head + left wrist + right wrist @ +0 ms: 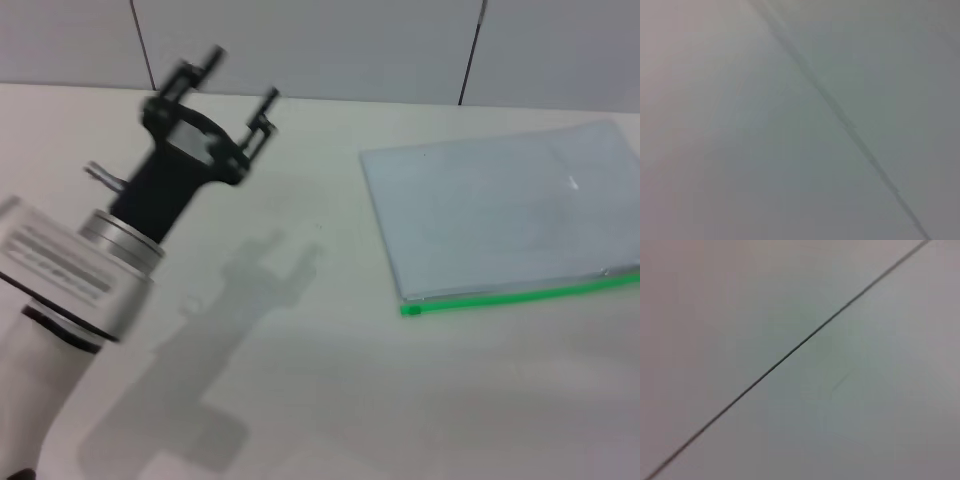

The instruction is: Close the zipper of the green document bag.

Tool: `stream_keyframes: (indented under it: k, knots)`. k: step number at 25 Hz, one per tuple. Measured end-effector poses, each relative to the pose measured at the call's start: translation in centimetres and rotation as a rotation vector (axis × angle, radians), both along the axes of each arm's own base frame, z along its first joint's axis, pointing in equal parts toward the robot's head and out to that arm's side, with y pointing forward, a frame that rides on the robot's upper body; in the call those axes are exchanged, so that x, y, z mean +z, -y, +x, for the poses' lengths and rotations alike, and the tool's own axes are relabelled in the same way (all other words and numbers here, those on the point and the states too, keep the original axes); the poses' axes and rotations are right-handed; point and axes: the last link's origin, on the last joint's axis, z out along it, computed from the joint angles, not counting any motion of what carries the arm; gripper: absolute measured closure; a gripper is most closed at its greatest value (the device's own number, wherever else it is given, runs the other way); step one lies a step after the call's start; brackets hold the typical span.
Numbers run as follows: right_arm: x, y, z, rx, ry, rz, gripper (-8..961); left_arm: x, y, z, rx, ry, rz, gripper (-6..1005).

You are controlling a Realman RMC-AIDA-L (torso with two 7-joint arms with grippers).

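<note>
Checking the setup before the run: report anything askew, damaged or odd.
Nothing looks damaged or spilled. The green document bag lies flat on the table, slightly skewed to its edge, zipper along the near side. The left end effector hovers open, well clear of it.

The green document bag (505, 205) looks like smooth, translucent plastic; its zipper (520, 296) glossy plastic; the surface (330, 400) matt, smooth.

A thin dark seam (790, 354) crosses a plain pale surface (865, 415).
</note>
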Motion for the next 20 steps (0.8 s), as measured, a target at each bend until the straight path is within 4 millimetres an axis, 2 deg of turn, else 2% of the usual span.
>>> stream_keyframes:
  k: [1, 3, 9, 14, 20]
  knots:
    - [0.2, 0.2, -0.1, 0.025, -0.043, -0.005, 617, 0.4, -0.1, -0.2, 0.014, 0.039, 0.000, 623]
    - [0.6, 0.5, -0.4, 0.070, -0.134, -0.023, 541, 1.1, -0.4, -0.6, 0.040, 0.111, -0.002, 379]
    - [1.1, 0.8, -0.8, 0.183, -0.449, -0.139, 346, 2.4, -0.3, -1.3, 0.068, 0.289, -0.027, 158]
    - [1.2, 0.5, -1.0, 0.216, -0.546, -0.199, 161, 3.4, -0.6, -2.0, 0.080, 0.430, -0.084, 145]
    - [0.7, 0.5, -1.4, 0.233, -0.538, -0.236, 73, 4.4, -0.9, -2.7, 0.083, 0.533, -0.137, 143]
